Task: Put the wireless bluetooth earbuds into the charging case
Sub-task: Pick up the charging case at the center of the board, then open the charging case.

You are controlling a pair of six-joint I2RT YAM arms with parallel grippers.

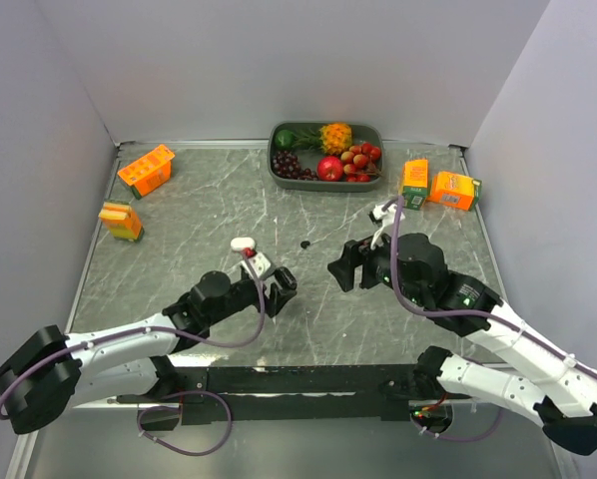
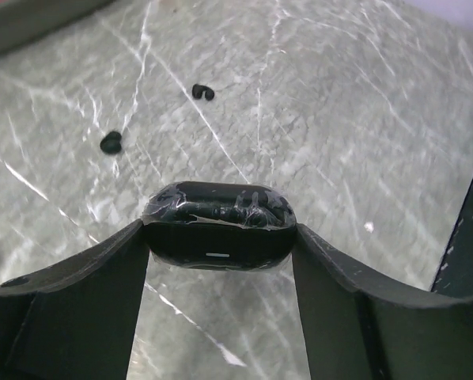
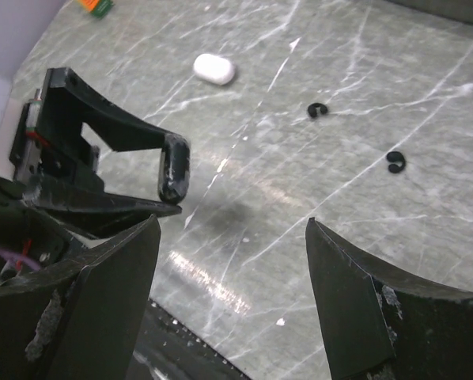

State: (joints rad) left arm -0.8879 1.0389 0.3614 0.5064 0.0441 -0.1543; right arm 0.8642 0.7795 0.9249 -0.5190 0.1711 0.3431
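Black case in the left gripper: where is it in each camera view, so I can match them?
Top external: black case just left of centre, at the left gripper's tip, dark against dark.
Left wrist: centre of picture, clamped in the gripper.
Right wrist: left of centre, seen end-on.
Shared landmark: black earbuds on the table, two in each wrist view, one visible from the top.

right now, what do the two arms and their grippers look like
The left arm and right arm: white links, black joints, a purple cable along each. The left gripper and right gripper: broad black curved fingers, the right's scuffed pale.
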